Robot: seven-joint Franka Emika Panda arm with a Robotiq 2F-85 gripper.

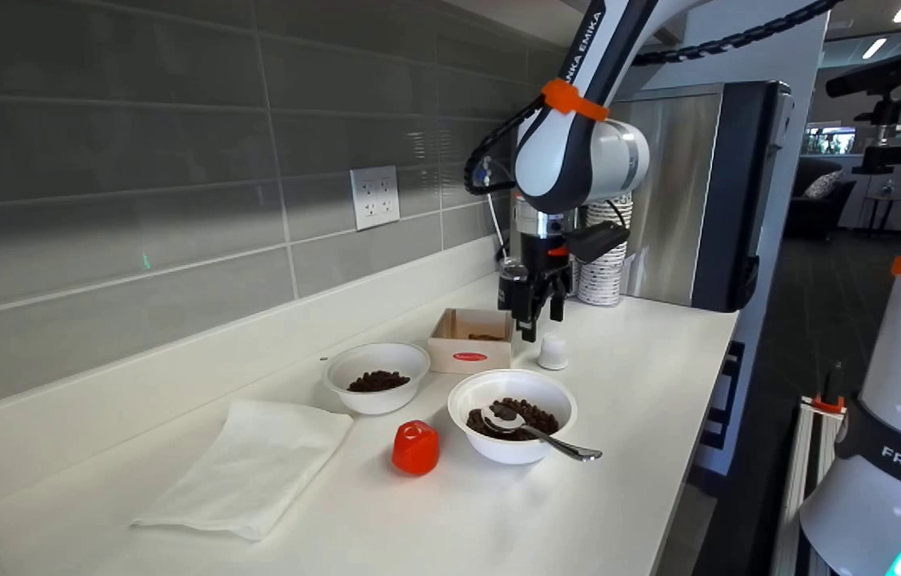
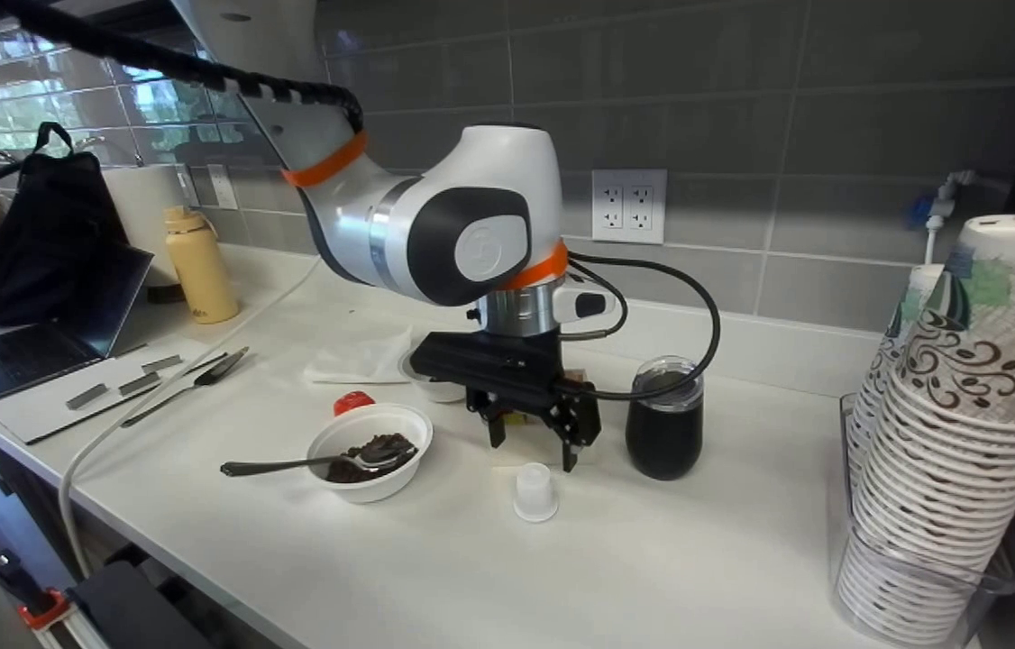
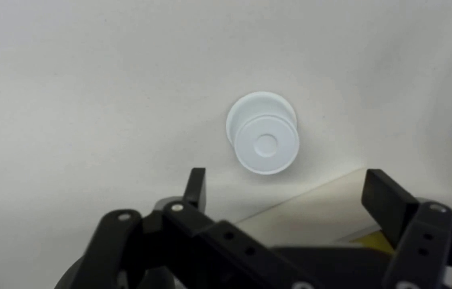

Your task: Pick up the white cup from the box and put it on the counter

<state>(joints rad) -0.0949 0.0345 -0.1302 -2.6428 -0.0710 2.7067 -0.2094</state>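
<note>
The small white cup (image 1: 553, 352) stands upside down on the off-white counter (image 1: 578, 512), just beside the tan box (image 1: 470, 354). The cup also shows in an exterior view (image 2: 535, 494) and in the wrist view (image 3: 267, 146), where its closed base faces the camera. My gripper (image 1: 542, 322) is open and empty, above the counter beside the box. In an exterior view the gripper (image 2: 533, 453) is above and behind the cup. In the wrist view the cup lies ahead of the two spread fingertips (image 3: 285, 173), touching neither. The box's pale wall (image 3: 310, 208) shows below them, mostly hidden by the gripper.
Two white bowls (image 1: 377, 376) (image 1: 513, 392) with dark contents stand near the box; one holds a spoon (image 1: 570, 450). A dark cup (image 2: 665, 433) stands beside the gripper. Stacked paper cups (image 2: 931, 469), a red object (image 1: 416, 448) and a white cloth (image 1: 250, 468) are on the counter.
</note>
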